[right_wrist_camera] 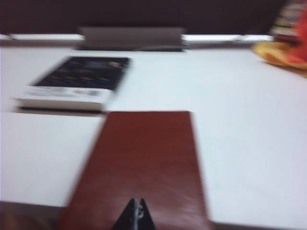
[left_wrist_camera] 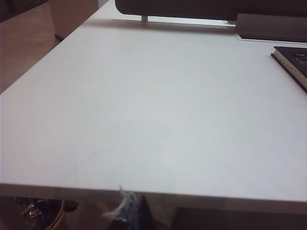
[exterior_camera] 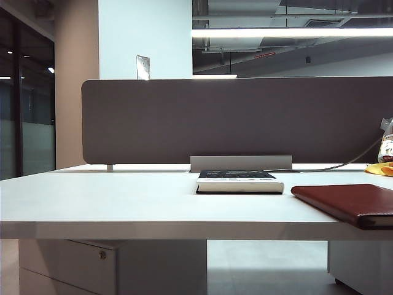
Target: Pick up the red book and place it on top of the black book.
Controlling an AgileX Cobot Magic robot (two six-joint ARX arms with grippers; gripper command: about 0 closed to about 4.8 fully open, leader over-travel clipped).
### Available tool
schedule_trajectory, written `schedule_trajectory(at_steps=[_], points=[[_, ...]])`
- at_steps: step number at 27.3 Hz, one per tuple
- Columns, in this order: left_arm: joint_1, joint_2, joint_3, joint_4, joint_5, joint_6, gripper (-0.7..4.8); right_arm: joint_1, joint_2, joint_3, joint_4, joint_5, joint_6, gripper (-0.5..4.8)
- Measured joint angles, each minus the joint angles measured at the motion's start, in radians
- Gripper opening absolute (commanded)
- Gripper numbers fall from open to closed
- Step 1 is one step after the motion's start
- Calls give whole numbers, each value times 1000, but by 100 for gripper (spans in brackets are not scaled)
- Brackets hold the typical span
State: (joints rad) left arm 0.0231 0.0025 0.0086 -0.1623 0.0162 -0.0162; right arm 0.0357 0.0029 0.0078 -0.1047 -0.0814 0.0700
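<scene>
- Maroon and leather-like, the red book [exterior_camera: 347, 203] lies flat on the white table [exterior_camera: 110, 203], at its near edge on the right of the exterior view; it is thin, with a smooth cover and rounded corners.
- The black book [exterior_camera: 238, 180] is thicker: a black cover with small light print over a thick white block of pages. It lies flat near the middle of the table, farther back than the red book and apart from it, with bare tabletop between the two.
- The tabletop is matte, smooth and pale, with a straight front edge.
- A dark grey partition panel [exterior_camera: 245, 117] stands along the far edge of the table, with a low grey box [exterior_camera: 241, 163] at its foot just behind the black book.
- A cable [exterior_camera: 344, 165] runs along the far right of the table towards something yellow-orange [exterior_camera: 379, 168], too blurred to name.
- Behind are a pale wall, dark glass on the left and a long ceiling light.
- The right gripper [right_wrist_camera: 135, 214] is held well above the near edge of the table, over the near end of the red book [right_wrist_camera: 144, 163], its dark tips pressed together and holding nothing.
- The left gripper [left_wrist_camera: 132, 211] shows as dark tips below the table's near edge, over bare tabletop; its jaws are closed. The black book [left_wrist_camera: 292, 60] lies well off to one side.
</scene>
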Motion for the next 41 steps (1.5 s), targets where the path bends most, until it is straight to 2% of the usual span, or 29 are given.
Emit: schedule_trajectory(at_steps=[6,8,18,22,24,28,30,34,37,41], points=[[0,0,0,0,2,-35,-5,0,0,0,116,-252,5,-6],[0,0,0,0,2,-40,-5,0,0,0,154,-287,5,-6],[0,0,0,0,2,-42,-5,0,0,0,158,-294,9,-6],[0,0,0,0,2,-45,-5,0,0,0,126,-293,76,-6],[0,0,0,0,4,-66,-6,0,0,0,121,-289,119,-6],[0,0,0,0,38,-174,-5,0,0,0,120,-279,169,-6],[0,0,0,0,63,-222,-5,0,0,0,113,-278,173,-6],[0,0,7,-4,173,-303,-5,0,0,0,69,-254,174,-6],[0,2,33,-33,264,-326,-5,0,0,0,46,-238,174,-6],[0,2,105,-50,311,-347,-5,0,0,0,35,-228,174,-6]])
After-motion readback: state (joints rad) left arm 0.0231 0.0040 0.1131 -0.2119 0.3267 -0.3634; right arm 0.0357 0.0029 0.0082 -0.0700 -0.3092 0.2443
